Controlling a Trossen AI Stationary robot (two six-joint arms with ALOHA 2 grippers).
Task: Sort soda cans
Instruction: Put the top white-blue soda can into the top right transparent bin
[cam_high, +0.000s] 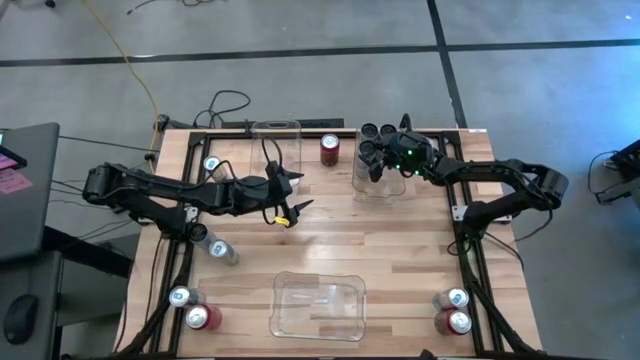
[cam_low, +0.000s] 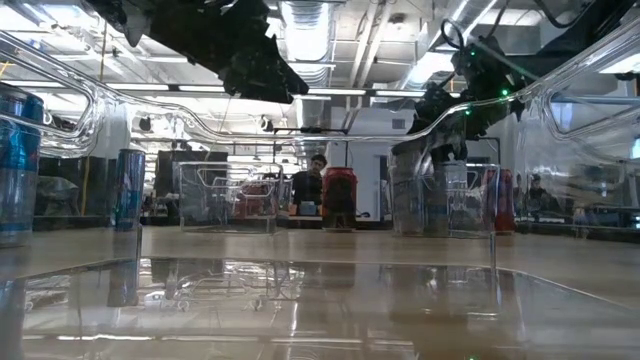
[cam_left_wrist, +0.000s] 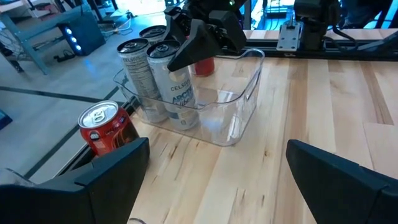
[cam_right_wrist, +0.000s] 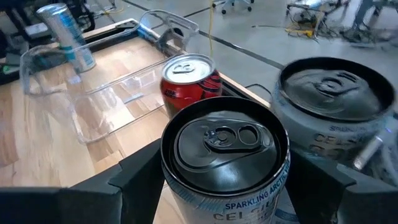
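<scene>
A clear bin (cam_high: 378, 185) at the far right holds several black-topped soda cans (cam_high: 369, 132). My right gripper (cam_high: 383, 162) reaches into it from the right and is shut on one such can (cam_right_wrist: 224, 155), pale-bodied with blue lettering. A red can (cam_high: 330, 148) stands on the table just left of that bin. My left gripper (cam_high: 297, 195) hangs open above the table's middle, with nothing between its fingers (cam_left_wrist: 112, 171). Other red and silver-blue cans stand at the left edge (cam_high: 211, 163) and in both near corners (cam_high: 203, 318), (cam_high: 455, 322). My right gripper pinches the can's upper side wall (cam_right_wrist: 171, 186) between its two fingers, one on each side, just below the rim. The fingers (cam_left_wrist: 193, 46) come slanting down from the table's right. The can stands upright inside the bin beside another black-topped can (cam_right_wrist: 336, 93).
An empty clear bin (cam_high: 276, 140) stands at the far edge left of the red can, another (cam_high: 318, 305) at the near middle. A silver can (cam_high: 220, 250) sits left of centre. Bare wood lies between the bins. People show in the room beyond.
</scene>
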